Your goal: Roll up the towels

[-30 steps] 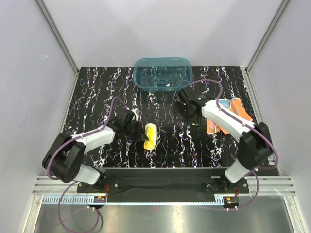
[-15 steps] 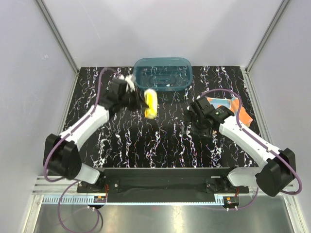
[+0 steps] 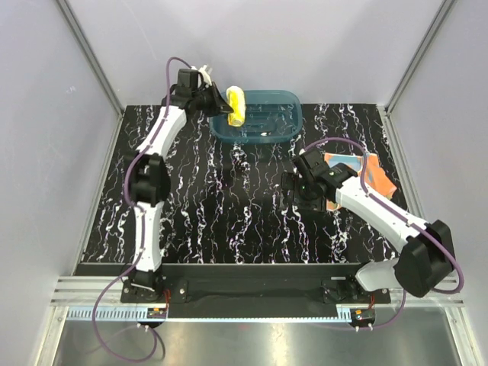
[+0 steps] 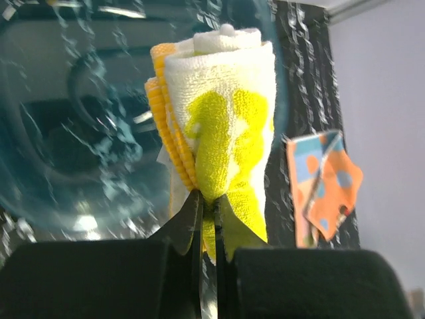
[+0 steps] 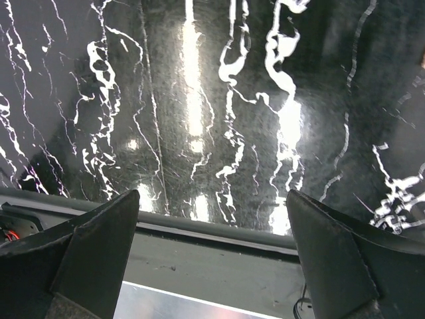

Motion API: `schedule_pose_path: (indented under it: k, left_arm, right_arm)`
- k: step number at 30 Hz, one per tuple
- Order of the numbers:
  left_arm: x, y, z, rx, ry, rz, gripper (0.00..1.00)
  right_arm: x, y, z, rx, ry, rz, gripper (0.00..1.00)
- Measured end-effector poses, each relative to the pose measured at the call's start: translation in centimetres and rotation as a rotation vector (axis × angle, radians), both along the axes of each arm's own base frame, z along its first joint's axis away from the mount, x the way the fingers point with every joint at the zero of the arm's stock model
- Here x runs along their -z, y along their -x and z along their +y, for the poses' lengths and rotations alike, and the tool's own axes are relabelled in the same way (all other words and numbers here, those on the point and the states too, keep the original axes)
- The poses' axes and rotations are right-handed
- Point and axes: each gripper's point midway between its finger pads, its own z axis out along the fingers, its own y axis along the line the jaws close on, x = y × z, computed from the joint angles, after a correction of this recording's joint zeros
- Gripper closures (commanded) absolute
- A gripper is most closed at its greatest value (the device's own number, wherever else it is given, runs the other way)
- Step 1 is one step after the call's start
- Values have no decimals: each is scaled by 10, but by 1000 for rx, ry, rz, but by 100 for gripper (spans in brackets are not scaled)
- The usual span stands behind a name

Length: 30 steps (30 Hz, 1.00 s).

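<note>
Left claw [image 3: 226, 108] is clamped shut on the yellow towel [image 3: 237, 105], with the arm stretched to the far edge of the table [image 3: 198, 221]. The towel is rolled into a tight bundle and held over the left end of the teal tub [image 3: 294, 116]. From above I can't tell whether the roll touches the tub or hangs clear of it. In the left wrist view the claw [image 4: 207, 219] pinches the lower end of the roll [image 4: 222, 119]. White and yellow layers spiral at its top, and the tub [image 4: 66, 133] fills the background behind it. Right claw [image 3: 293, 189] is wide open with nothing in it, sitting low over the table right of centre. In the right wrist view the claw [image 5: 212, 197] has its fingers [image 5: 99, 246] spread far apart, and only the marbled black tabletop [image 5: 199, 100] and its near edge show between them. The orange towel [image 3: 377, 177] lies unrolled on the table at the right side, just beyond the right forearm and partly hidden by it. It also shows at the right of the left wrist view [image 4: 325, 183], well apart from the roll.
</note>
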Motion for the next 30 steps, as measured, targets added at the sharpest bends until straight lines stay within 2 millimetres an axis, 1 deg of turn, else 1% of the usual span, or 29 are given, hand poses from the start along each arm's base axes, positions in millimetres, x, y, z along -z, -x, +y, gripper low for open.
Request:
schedule_pose_path:
  k: [1,2,3,4,5,7,9,10,11,13,16,18,19,21,22,24,25,27,29,30]
  left_arm:
    - [12,-11,1,-3,1,8,100]
    - [23,-17,3,-8,-1,19,100]
    - [39,-24,6,-15,0,43,100]
    - [51,-29,8,-21,0,58,100]
    - [67,-34,11,-29,-2,84,100]
    - [97,-39,16,-45,-3,135,100]
    - [123,-42,20,-58,-10,177,100]
    - [132,-42,21,-62,-13,194,100]
    - [136,-44,21,-63,-8,201,100]
    - [138,-46,22,-70,-19,197,100]
    - [134,-50,24,-73,-28,175,100]
    - [132,-52,24,-77,-36,163,97]
    - [132,-53,25,-80,-41,159,92]
    - [133,-54,27,-86,-52,153,88]
    - [135,-55,29,-89,-57,154,83]
    - [137,-56,30,-92,-62,153,75]
    - [136,-56,30,-94,-63,151,67]
    - [135,-57,30,-95,-59,145,63]
    - [131,-60,30,-99,-58,128,57]
    - [131,-62,30,-102,-57,123,57]
  right_arm:
    - [2,-1,3,-9,-6,3,0]
    - [3,-3,4,-15,-7,4,0]
    - [6,-4,6,-21,-6,6,0]
    - [8,-5,7,-26,-6,9,0]
    - [10,-6,7,-31,-3,12,0]
    - [14,-8,8,-39,5,16,0]
    - [19,-9,9,-48,15,25,0]
    - [22,-9,9,-53,21,31,1]
    - [25,-10,9,-56,26,36,0]
    - [29,-10,9,-62,35,45,0]
    - [34,-13,11,-72,45,58,0]
    - [36,-14,13,-77,45,65,1]
    - [36,-16,14,-79,42,64,0]
    - [37,-17,16,-83,39,66,0]
    - [37,-17,16,-84,38,67,0]
    - [38,-18,17,-85,39,68,0]
    - [38,-18,17,-86,39,67,0]
    - [39,-18,17,-88,41,70,0]
    - [41,-18,17,-88,45,75,0]
    - [41,-18,17,-88,46,77,0]
